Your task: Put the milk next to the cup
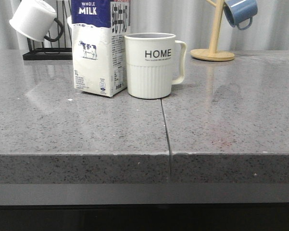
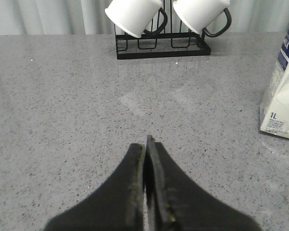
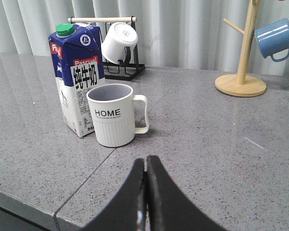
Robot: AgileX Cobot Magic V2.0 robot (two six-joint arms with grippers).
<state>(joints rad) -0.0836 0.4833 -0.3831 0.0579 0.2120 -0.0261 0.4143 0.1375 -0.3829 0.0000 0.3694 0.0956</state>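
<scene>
The milk (image 1: pixel 100 53), a tall white carton with a dark blue top, stands upright on the grey counter, right beside the cup (image 1: pixel 151 65) on its left. The cup is a cream mug lettered "HOME" with a ribbed lower body and its handle to the right. Both also show in the right wrist view, the milk (image 3: pixel 77 82) and the cup (image 3: pixel 113 115). The carton's edge shows in the left wrist view (image 2: pixel 283 96). My left gripper (image 2: pixel 148 140) is shut and empty, away from the carton. My right gripper (image 3: pixel 145 160) is shut and empty, short of the cup. Neither arm shows in the front view.
A black wire rack (image 2: pixel 161 45) holds white mugs with black handles (image 2: pixel 134 17) at the back left. A wooden mug tree (image 1: pixel 213 48) with a blue mug (image 1: pixel 239 12) stands at the back right. A seam (image 1: pixel 166 130) runs through the counter (image 1: pixel 231 120) to its front edge.
</scene>
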